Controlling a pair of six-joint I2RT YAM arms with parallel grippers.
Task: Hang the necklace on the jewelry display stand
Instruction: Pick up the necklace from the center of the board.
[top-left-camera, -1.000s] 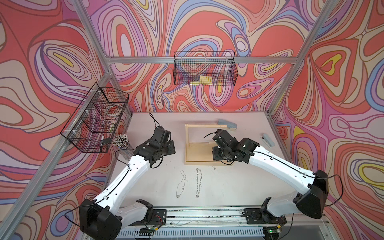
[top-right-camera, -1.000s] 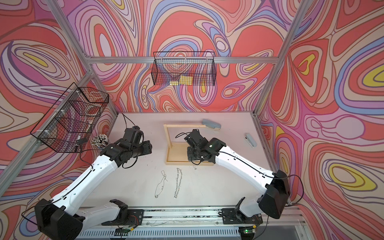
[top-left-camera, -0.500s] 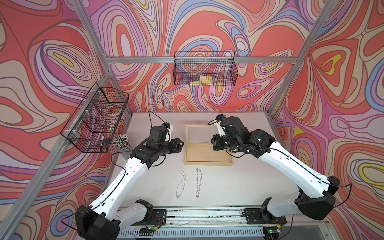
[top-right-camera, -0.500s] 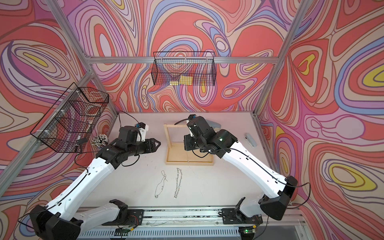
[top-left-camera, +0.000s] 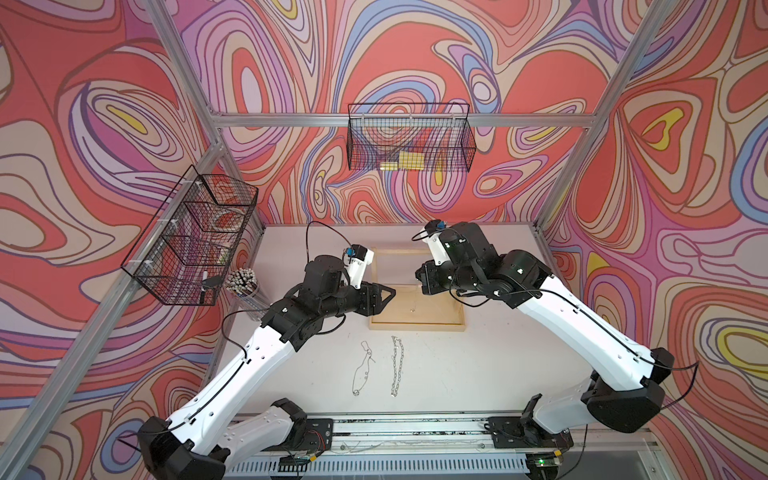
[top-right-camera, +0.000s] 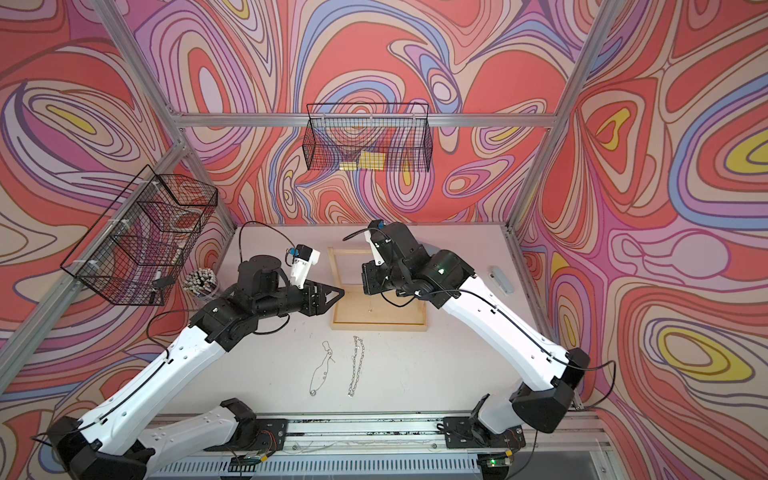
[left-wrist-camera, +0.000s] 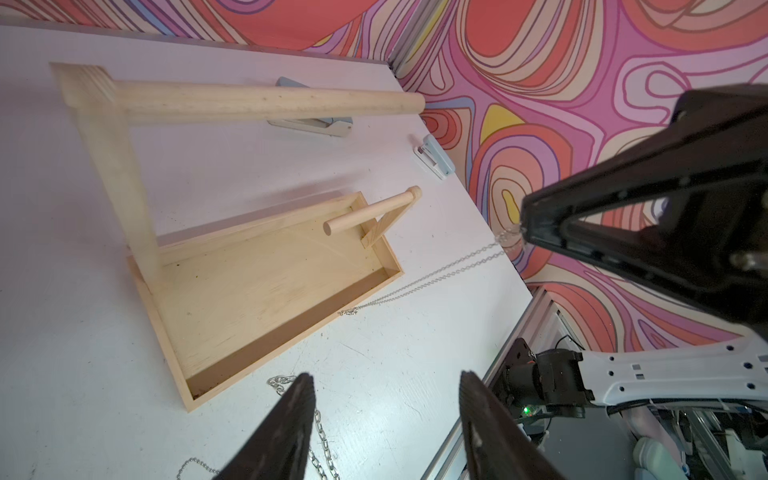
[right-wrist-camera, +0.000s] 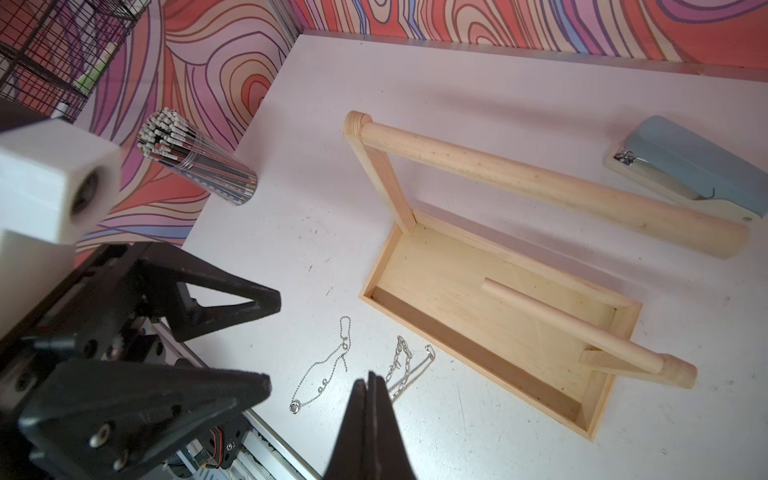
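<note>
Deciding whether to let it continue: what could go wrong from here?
1. The thin silver chain dangles doubled from the shut right tool; its low end could snag the lower rail of the light wooden jewelry display stand before reaching the round top crossbar.
2. The open left tool, near the stand, might nudge it.

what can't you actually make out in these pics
- Thin silver chain necklace held by the shut right gripper: too fine to trace in both top views; in the left wrist view I cannot tell whether its lower end touches the light wooden jewelry stand's tray.
- Right jaws: hidden beneath the right arm's black wrist in both top views.
- Yellow items in the black wire basket on the back wall: too small, behind mesh.
</note>
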